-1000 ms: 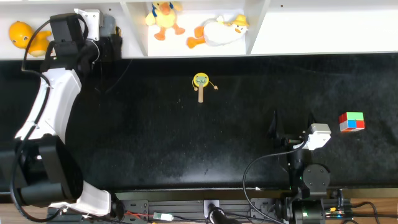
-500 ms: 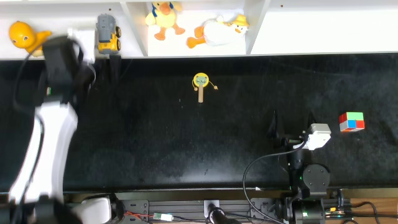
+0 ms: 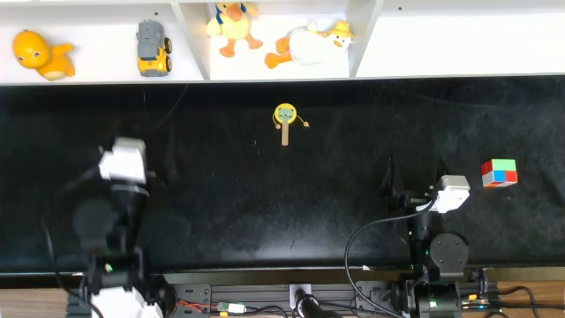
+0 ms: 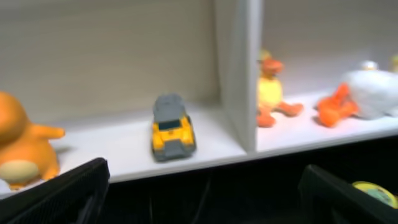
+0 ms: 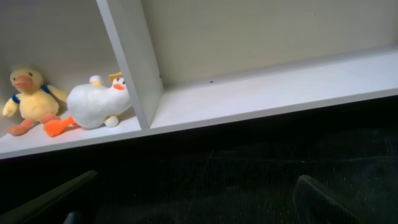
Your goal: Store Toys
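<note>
Black matting covers the surface, and a white shelf runs along its 12 o'clock edge, split into compartments by upright dividers.

Taking the top view as the clock face, the compartment toward 11 o'clock holds an orange figure at its outer end and a yellow-and-grey toy truck just beside the divider. The compartment at 12 o'clock holds a yellow duck, sitting upright, and a white duck lying on its side, the two close together.

Two toys lie on the surface. A yellow rattle drum on a wooden handle lies a little toward 12 o'clock from the centre, near the shelf edge but not touching it, with its handle pointing to 6 o'clock. A colour cube sits out at 3 o'clock, well apart from the rattle drum.

The left arm stands at about 8 o'clock. In its wrist view the left pincer is spread wide with nothing between its fingers, and it faces the toy truck and the divider from well back.

The right arm stands at about 5 o'clock. The right pincer is also spread wide and holds nothing. It hovers well above the matting and points toward 12 o'clock. The colour cube lies off to its 3 o'clock side, near it but not touching.
</note>
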Robot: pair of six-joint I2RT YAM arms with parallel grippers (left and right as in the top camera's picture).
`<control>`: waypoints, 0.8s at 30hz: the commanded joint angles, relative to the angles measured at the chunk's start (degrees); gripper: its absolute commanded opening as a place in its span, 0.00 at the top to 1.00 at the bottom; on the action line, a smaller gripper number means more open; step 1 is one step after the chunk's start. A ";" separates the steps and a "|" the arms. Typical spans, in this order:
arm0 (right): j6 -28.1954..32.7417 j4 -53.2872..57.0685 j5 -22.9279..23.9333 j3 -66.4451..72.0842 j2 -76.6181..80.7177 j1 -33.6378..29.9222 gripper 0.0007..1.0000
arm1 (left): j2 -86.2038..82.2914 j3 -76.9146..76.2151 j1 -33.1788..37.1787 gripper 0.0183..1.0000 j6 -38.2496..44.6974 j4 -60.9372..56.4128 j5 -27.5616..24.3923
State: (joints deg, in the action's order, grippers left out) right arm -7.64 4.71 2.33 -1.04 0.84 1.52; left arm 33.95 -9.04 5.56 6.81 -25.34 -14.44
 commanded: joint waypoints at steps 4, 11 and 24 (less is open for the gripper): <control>0.13 -0.26 -0.39 0.76 -0.63 -0.15 0.00 | -19.41 8.59 -3.65 0.00 -3.04 13.07 3.72; 0.15 -0.26 -0.39 0.76 -0.63 -0.15 0.00 | -34.16 8.59 -8.52 0.00 -3.39 29.86 10.38; 0.15 -0.26 -0.39 0.76 -0.63 -0.15 0.01 | -33.79 8.57 -8.63 0.00 -3.45 29.99 11.58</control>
State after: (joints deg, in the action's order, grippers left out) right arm -7.66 4.71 2.33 -1.04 0.84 1.52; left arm 0.84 -0.51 -2.66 4.40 4.29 -3.95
